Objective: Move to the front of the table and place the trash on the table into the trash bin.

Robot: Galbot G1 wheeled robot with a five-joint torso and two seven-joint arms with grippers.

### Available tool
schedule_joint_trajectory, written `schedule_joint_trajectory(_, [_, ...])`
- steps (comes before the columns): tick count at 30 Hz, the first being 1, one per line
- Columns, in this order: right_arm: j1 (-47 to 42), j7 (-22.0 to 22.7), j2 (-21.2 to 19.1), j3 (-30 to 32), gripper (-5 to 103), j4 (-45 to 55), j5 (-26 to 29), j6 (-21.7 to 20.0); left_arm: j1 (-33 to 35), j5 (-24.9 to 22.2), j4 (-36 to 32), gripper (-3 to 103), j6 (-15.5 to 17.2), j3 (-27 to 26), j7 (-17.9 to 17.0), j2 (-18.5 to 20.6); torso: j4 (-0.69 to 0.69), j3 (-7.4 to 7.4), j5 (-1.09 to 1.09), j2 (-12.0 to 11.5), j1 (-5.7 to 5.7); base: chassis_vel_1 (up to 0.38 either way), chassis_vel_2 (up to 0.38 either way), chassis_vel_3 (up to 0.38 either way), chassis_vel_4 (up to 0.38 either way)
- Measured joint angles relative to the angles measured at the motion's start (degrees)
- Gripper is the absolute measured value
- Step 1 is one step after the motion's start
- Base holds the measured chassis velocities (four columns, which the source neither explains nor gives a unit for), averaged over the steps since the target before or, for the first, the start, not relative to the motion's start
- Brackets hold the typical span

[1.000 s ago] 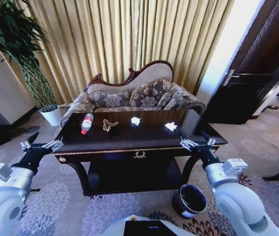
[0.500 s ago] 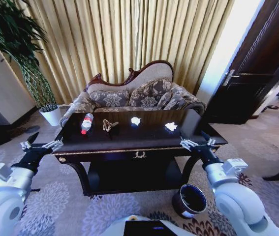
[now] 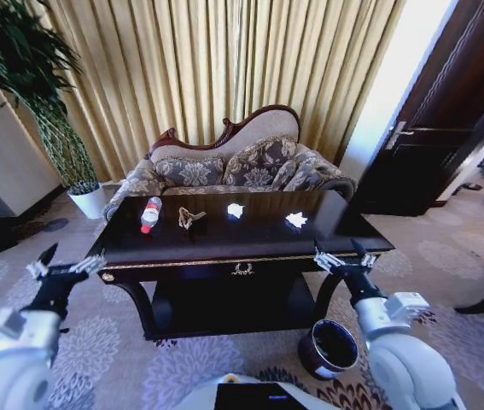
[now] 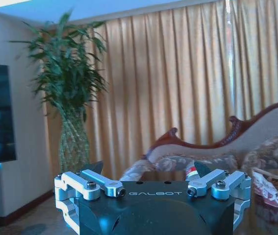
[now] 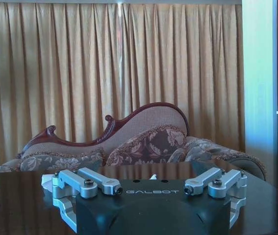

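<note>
**Robot squared up to the table, 4 pieces of trash untouched**

The robot faces the long front edge of the table (image 3: 242, 248), its gold emblem almost centred in the head view, which reads as a base parked for reaching rather than driving. All the trash lies in a loose row along the far half of the tabletop: the bottle (image 3: 150, 213) with its red label at the left, lying on its side; the tan wrapper scrap (image 3: 190, 217) just beside it; then 2 white paper wads, one (image 3: 236, 210) near the middle and one (image 3: 296, 219) toward the right. None of them touches another.

The trash bin (image 3: 329, 348) stands on the carpet by the table's front right leg, close under the right arm, so that arm looks best placed for dropping things in.

The left gripper (image 3: 64, 267) hangs off the table's left front corner, above the tabletop edge, its fingers spread apart and empty. The right gripper (image 3: 344, 260) sits at the right front corner, higher than the tabletop, fingers likewise apart and holding nothing. Both point forward at the table, one on each flank, leaving the tabletop unobstructed between them.

Judging from this, the approach is about done and no pickup has begun. The bottle may roll if nudged on the glossy surface.
</note>
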Motion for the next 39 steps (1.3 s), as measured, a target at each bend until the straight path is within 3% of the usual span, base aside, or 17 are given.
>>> schedule_joint_trajectory(4, [0.5,0.1,-1.7,0.3,100,0.0,1.4,-1.0,-0.1,-2.7,0.0,100,-1.1,0.2,0.0,0.4,-0.06,0.00,0.00,0.0,0.00,0.000,0.000,0.000,0.000])
schedule_joint_trajectory(11, [2.7,1.1,-6.5,0.7,100,-0.2,5.0,-4.3,-0.4,-4.3,-0.1,100,-0.1,-0.1,0.5,2.3,-0.05,0.00,-0.02,0.0,0.00,0.000,0.000,0.000,0.000])
schedule_joint_trajectory(14, [6.2,4.1,-12.5,1.1,100,-3.3,10.7,-7.0,-0.1,-5.1,-0.1,100,1.5,-1.1,0.6,3.1,-0.04,0.01,0.00,0.0,0.01,0.000,0.000,0.000,0.000])
schedule_joint_trajectory(18, [8.4,5.8,-15.4,1.1,100,-5.2,14.3,-8.3,0.1,-6.3,-0.1,100,2.5,-2.3,0.8,3.6,-0.04,0.01,0.00,0.0,0.01,0.000,0.000,0.000,0.000])
schedule_joint_trajectory(23, [18.7,9.3,-22.3,-1.4,100,-14.0,24.6,-12.2,-0.6,-8.5,-0.1,100,4.3,-3.7,0.8,4.8,-0.03,0.01,-0.01,0.0,0.00,0.000,0.000,0.000,0.000])
schedule_joint_trajectory(28, [26.4,9.7,-26.3,-5.5,100,-22.0,27.9,-12.9,-0.8,-8.8,-0.2,100,5.1,-3.7,0.6,5.0,-0.04,0.01,0.00,0.0,0.01,0.000,0.000,0.000,0.000])
schedule_joint_trajectory(31, [27.7,9.7,-26.8,-6.5,100,-23.1,28.2,-13.0,-0.8,-8.8,-0.2,100,5.4,-3.6,0.5,5.0,-0.04,0.02,-0.01,0.0,0.01,0.000,0.000,0.000,0.000])
schedule_joint_trajectory(35, [35.0,9.7,-28.2,-13.9,100,-29.0,28.8,-13.2,-1.1,-8.7,-0.2,100,6.0,-2.8,-0.1,4.9,-0.04,0.01,-0.02,0.0,0.01,0.000,0.000,0.000,0.000])
schedule_joint_trajectory(39, [38.1,9.7,-28.0,-17.0,100,-31.0,28.9,-13.2,-1.1,-8.6,-0.2,100,6.0,-2.6,-0.1,4.9,-0.05,0.02,0.00,0.0,0.02,0.000,0.000,0.000,0.000])
